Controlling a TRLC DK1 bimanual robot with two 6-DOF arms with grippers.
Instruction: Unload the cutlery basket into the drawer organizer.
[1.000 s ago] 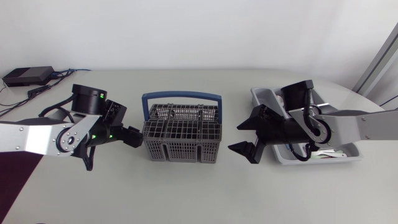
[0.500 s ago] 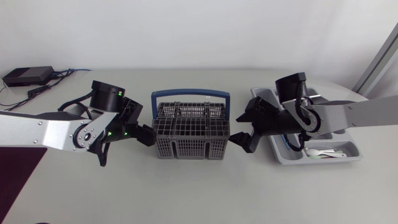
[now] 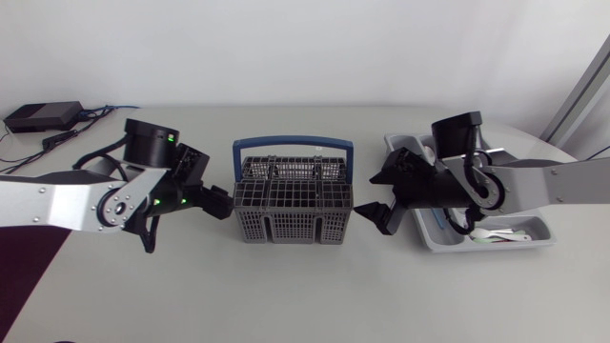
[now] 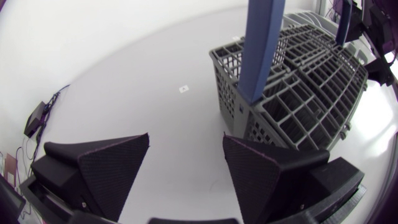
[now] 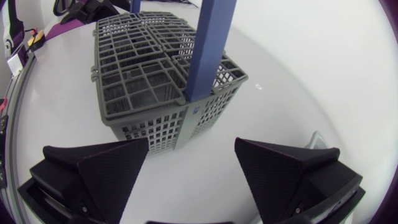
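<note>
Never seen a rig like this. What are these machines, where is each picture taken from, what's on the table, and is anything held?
Two robot arms work at a table. One picture looks down on both; the other two come from cameras on each wrist, looking past its black fingers. The left gripper and right gripper flank a grey cutlery basket with a blue handle. Both are open, holding nothing. A grey drawer organizer lies beneath the right arm.

A pale grey desk (image 3: 286, 286) carries a flat black box (image 3: 43, 116), with cables (image 3: 91, 111) beside it, at its far left corner.
</note>
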